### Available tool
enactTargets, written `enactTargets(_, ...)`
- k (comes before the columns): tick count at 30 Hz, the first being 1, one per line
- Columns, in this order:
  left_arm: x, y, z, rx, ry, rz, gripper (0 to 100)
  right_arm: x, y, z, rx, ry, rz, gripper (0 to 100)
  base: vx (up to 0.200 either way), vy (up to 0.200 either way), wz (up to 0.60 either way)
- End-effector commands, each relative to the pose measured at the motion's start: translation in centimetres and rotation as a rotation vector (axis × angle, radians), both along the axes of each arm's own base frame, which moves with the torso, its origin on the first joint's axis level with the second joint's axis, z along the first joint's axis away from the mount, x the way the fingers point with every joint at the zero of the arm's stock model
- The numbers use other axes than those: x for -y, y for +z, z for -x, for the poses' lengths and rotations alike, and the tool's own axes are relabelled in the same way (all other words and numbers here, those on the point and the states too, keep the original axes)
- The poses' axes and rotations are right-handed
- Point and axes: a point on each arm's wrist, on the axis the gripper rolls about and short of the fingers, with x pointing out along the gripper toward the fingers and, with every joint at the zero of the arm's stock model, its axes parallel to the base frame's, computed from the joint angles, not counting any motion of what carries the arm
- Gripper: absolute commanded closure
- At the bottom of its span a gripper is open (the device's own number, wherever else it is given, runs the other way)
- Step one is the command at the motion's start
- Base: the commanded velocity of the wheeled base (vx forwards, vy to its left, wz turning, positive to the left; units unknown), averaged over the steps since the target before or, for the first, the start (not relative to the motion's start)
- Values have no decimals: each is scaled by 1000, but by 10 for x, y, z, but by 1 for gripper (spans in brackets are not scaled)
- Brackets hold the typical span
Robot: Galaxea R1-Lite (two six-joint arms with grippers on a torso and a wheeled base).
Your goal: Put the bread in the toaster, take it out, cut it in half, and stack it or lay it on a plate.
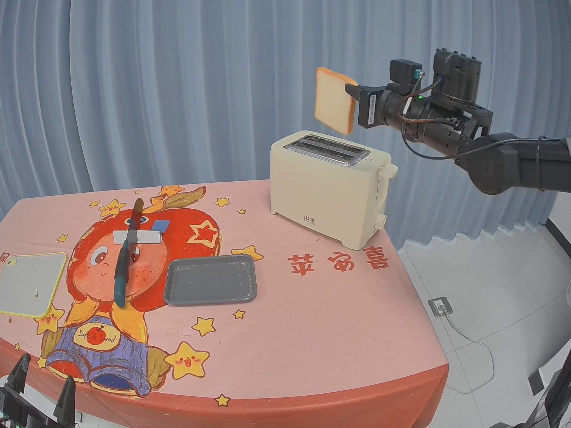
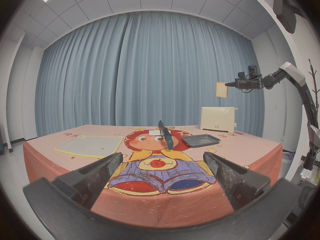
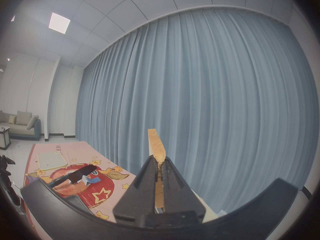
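A slice of bread (image 1: 335,100) hangs upright in the air above the cream toaster (image 1: 327,188), held edge-on by my right gripper (image 1: 355,94), which is shut on it; the bread (image 3: 156,147) sticks out past the fingers (image 3: 146,180). The toaster's two slots (image 1: 326,149) stand open below the slice. My left gripper (image 2: 160,167) is open and holds nothing, low near the table's front left corner (image 1: 35,387). A grey plate (image 1: 210,279) lies mid-table. A knife (image 1: 126,251) with a teal handle rests on a small white stand.
A cutting board (image 1: 30,283) with a yellow-green rim lies at the table's left edge. The pink cartoon tablecloth (image 1: 309,340) has bare room at the front right. A blue curtain hangs behind. A floor socket and cable (image 1: 441,307) lie right of the table.
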Motion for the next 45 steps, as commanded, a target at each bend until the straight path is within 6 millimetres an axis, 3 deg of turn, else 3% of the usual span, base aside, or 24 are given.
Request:
enactTargets(1,0,-5,-1,-19,0,-1,0,11,27,31,49,10,-30,100,0,0,0)
enactTargets(14,0,-5,-1,-19,-1,-1,0,38,27,123,-22,34,-10,100,0,0,0)
enactTargets(22,0,-5,-1,-19,0,-1,0,59,-7,164,-114,61,2,100,0,0,0)
enactTargets(28,0,-5,-1,-19,-1,0,0,75,-33,192,-220,80,-32,100,0,0,0)
enactTargets(33,0,-5,-1,-19,-1,-1,0,89,-43,216,-238,80,-43,100,0,0,0)
enactTargets(38,0,-5,-1,-19,-3,-1,0,92,-61,237,-277,124,-17,100,-40,0,0)
enactTargets(45,0,-5,-1,-19,-1,0,0,102,-58,256,-224,142,-39,100,-200,0,0)
